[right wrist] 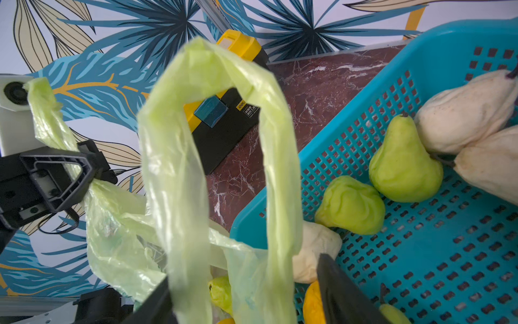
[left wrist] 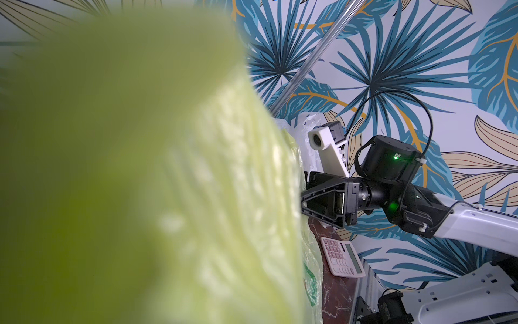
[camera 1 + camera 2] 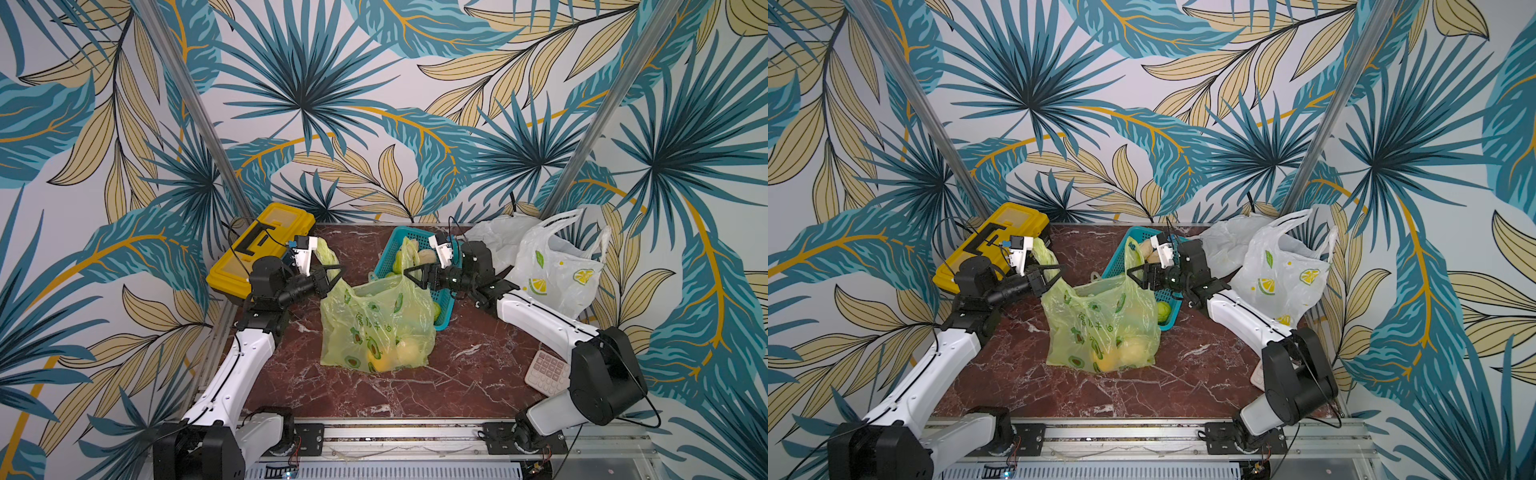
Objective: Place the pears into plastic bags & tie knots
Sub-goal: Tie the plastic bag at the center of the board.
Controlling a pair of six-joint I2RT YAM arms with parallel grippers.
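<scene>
Pears (image 3: 386, 359) sit in the lime-green bag (image 3: 376, 316), which stands mid-table against the teal basket (image 3: 386, 249), one handle pinched in the closed left gripper (image 3: 336, 272), the other looped between the parted jaws of the right gripper (image 3: 408, 273), with bare marble table (image 3: 374, 399) stretching to the near edge.

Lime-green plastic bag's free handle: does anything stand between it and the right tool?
Nothing visible does. The lime-green bag's handle loop rises between the spread jaws of the right tool. The teal plastic mesh basket of pears sits beside it, not between. The left tool pinches the other handle.
</scene>
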